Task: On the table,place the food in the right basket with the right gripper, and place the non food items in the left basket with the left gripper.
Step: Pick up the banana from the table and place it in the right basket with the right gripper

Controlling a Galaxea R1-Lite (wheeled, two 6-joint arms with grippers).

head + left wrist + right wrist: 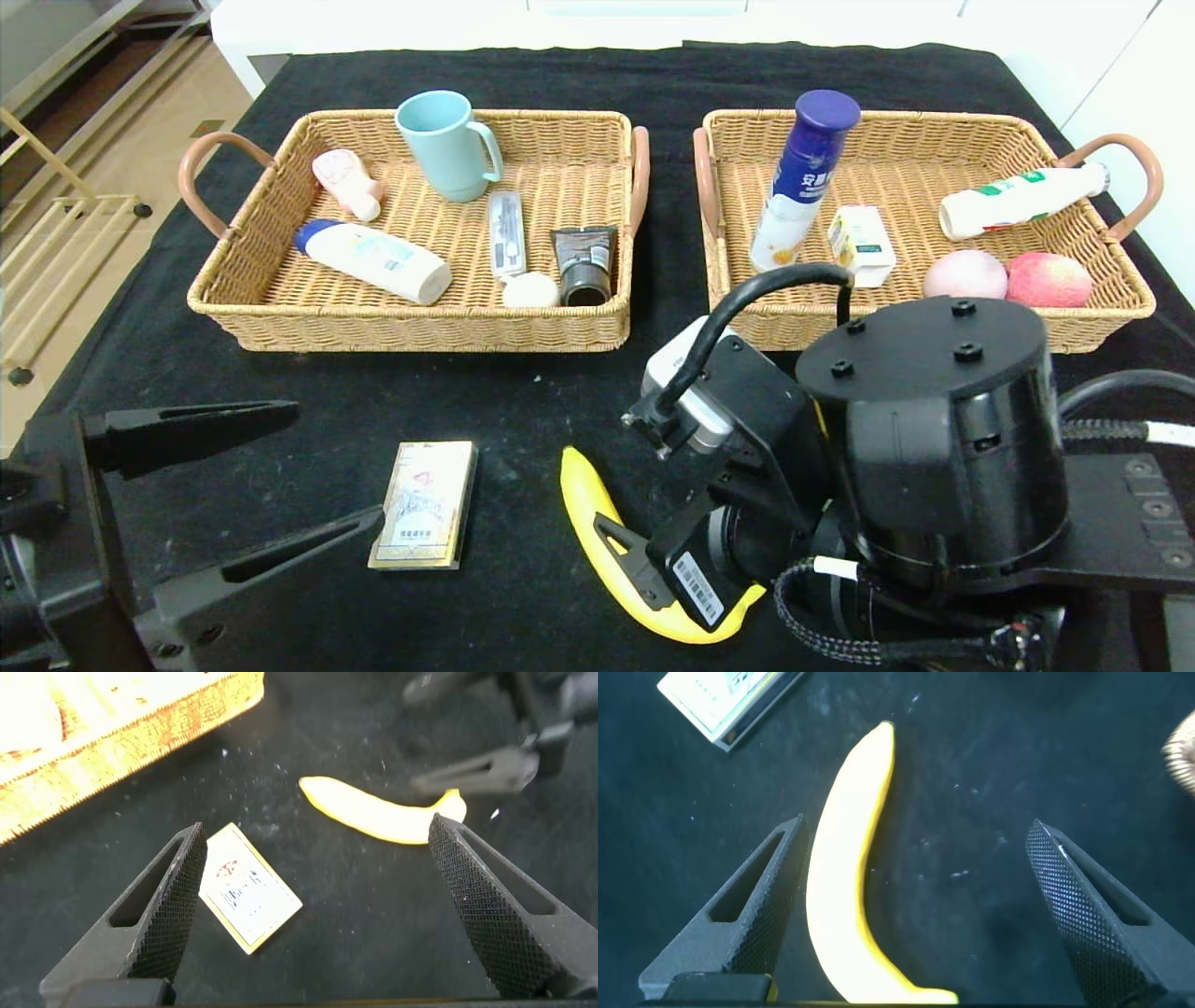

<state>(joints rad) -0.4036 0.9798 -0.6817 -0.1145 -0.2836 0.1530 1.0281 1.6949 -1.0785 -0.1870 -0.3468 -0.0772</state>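
Right pincer (pixel 910 905) spread wide above banana (pixel 842 868), which lies on desk (pixel 523 392) hard beside one finger, off-centre. Closing now probably shuts on air above it. Left pincer (pixel 327 905) likewise wide, card pack (pixel 248 899) just ahead.

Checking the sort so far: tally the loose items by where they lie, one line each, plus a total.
Left wicker basket: 6 non-food items
Right wicker basket: 5 food items
Black tablecloth: 2, a yellow banana and a flat gold-edged card box
Total: 13
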